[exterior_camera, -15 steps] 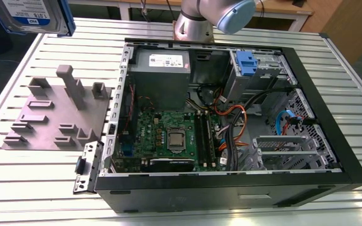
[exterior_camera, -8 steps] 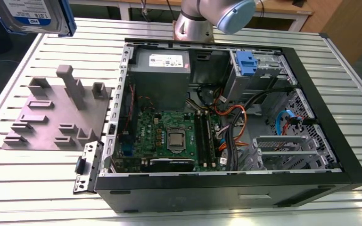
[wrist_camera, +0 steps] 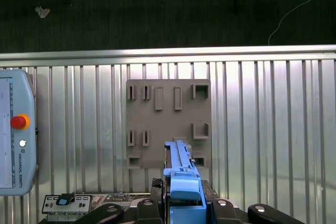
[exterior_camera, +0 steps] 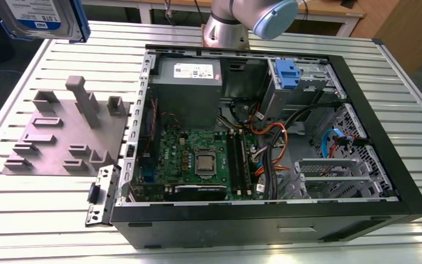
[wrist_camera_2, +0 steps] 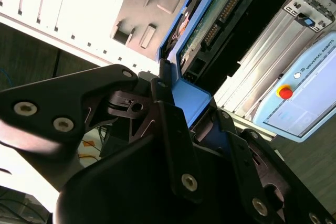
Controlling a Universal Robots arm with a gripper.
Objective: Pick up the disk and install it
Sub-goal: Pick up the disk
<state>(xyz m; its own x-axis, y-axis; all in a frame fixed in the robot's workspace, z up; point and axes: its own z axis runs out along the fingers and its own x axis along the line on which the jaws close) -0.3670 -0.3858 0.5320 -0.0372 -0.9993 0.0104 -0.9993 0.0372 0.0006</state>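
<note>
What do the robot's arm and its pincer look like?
The arm is a silver-grey metal tube with a rounded light blue cap on its joint. The pincer is matt black, built from flat linked bars with rounded ends, joined by silver screws.

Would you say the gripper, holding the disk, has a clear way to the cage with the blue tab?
Probably yes: the gripper, jaws shut on the disk, hangs clear of the case, whose side is open, and nothing covers the cage.
</note>
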